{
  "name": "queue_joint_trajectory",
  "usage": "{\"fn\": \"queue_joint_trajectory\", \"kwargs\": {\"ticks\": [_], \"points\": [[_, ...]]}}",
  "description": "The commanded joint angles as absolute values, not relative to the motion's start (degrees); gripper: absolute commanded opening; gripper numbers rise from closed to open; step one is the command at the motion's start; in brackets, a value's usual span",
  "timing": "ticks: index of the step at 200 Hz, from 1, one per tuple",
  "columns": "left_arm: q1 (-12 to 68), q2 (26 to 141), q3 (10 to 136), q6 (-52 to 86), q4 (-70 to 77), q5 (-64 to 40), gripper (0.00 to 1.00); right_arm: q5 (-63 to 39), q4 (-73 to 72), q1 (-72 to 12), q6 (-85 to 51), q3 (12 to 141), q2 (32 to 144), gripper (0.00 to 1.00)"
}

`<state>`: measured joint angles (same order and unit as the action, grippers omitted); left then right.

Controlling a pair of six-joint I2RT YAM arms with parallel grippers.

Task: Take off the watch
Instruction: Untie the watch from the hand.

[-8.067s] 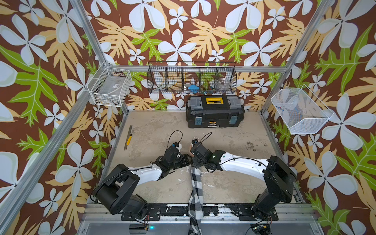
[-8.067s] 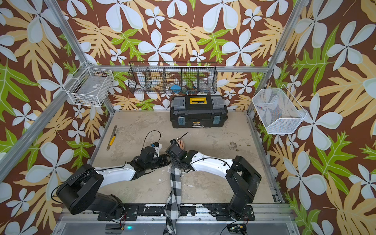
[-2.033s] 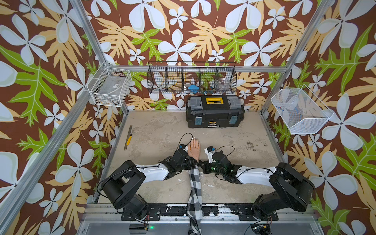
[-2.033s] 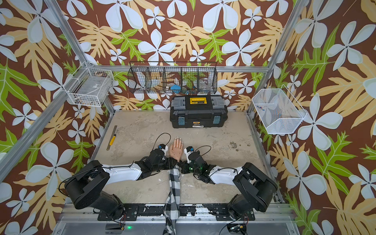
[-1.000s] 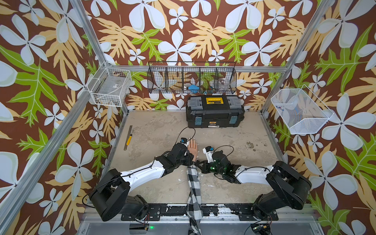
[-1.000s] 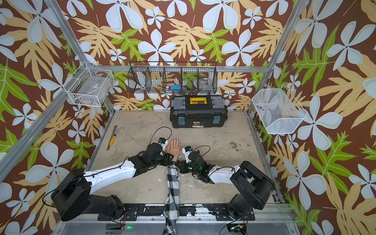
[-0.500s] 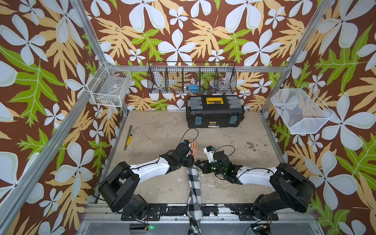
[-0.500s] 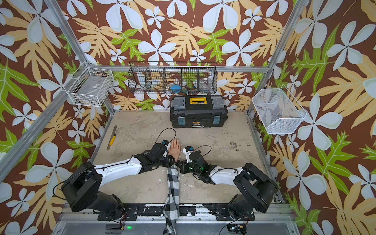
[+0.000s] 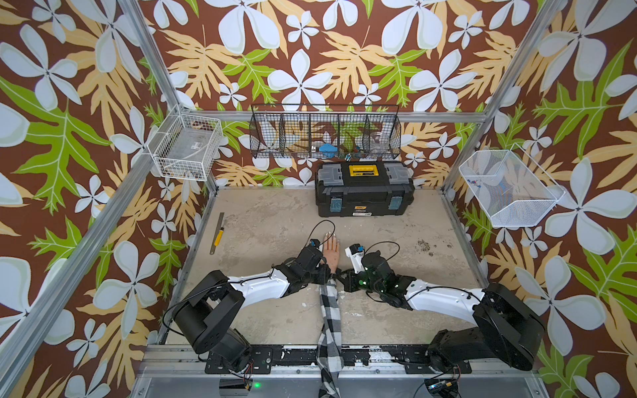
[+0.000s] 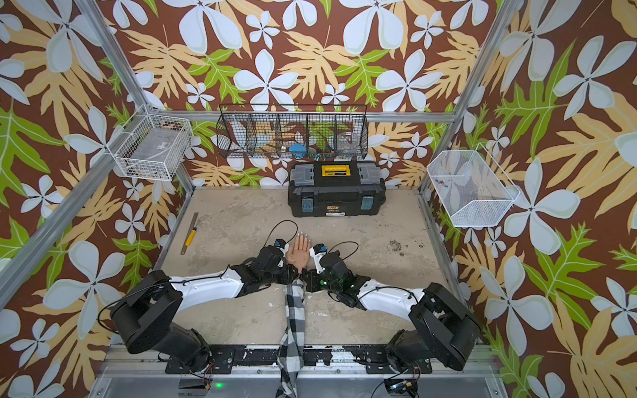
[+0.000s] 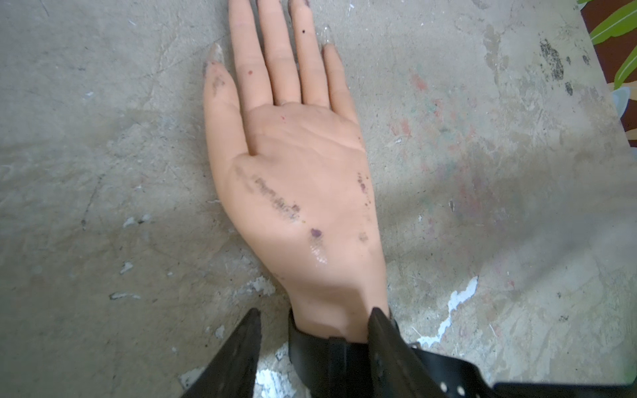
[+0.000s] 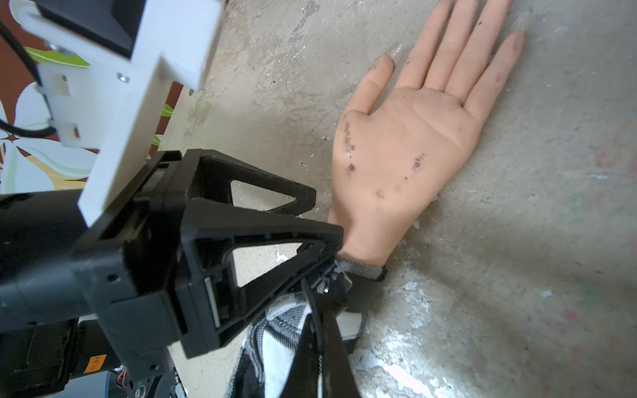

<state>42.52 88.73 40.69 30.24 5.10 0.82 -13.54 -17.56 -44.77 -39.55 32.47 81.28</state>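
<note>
Watch [image 11: 320, 355] is still on the wrist of the mannequin hand [image 11: 303, 179], which lies palm up on the table [image 11: 103, 172] where the plaid sleeve [image 9: 329, 310] ends. Its face does not show; I see only the black strap going around the wrist.

Eight seconds ago both arms were over the hand and covered it. Since two seconds ago each gripper is low beside the wrist and the palm is free to see. In the last second the rear parts of both arms have changed their pose. At the wrist itself almost nothing has moved.

The left gripper [image 11: 315, 312] is about half open and stands astride the wrist. One finger lies against the strap, and the other is on the table with a small gap to the wrist, so it clamps nothing. The right gripper [image 12: 313, 303] is fully closed. It seems to pinch the loose strap end [image 11: 448, 384], which runs away from the wrist with its holes showing. A small metal part, probably the buckle [image 12: 327, 275], sits just beside its tip.

In my judgement the strap is partly opened but the watch is not yet released. The pause suggests that the right side must pull the end free while the left one steadies the wrist.
</note>
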Motion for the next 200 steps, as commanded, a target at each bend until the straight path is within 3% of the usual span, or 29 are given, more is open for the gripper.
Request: {"fn": "queue_joint_trajectory", "kwargs": {"ticks": [1,104,120,158,200], "points": [[42.44,89.54,39.76,30.49,0.77,1.68,0.51,-13.39,-17.07,-44.43,-39.1,30.71,82.47,0.0],[42.45,90.81,37.28,32.8,4.69,-0.29,0.51,-20.81,-29.59,-44.29,-44.09,27.58,90.29,0.0],[42.42,90.13,37.09,32.96,4.97,-1.05,0.55,-21.45,-30.42,-44.3,-44.2,27.94,90.26,0.0],[42.45,84.48,38.11,33.33,2.19,1.36,0.75,-21.05,-30.1,-44.28,-44.23,27.51,89.74,0.0],[42.54,80.84,39.98,31.86,-0.28,1.76,0.77,-21.01,-30.2,-44.26,-44.38,27.46,89.91,0.0]]}}
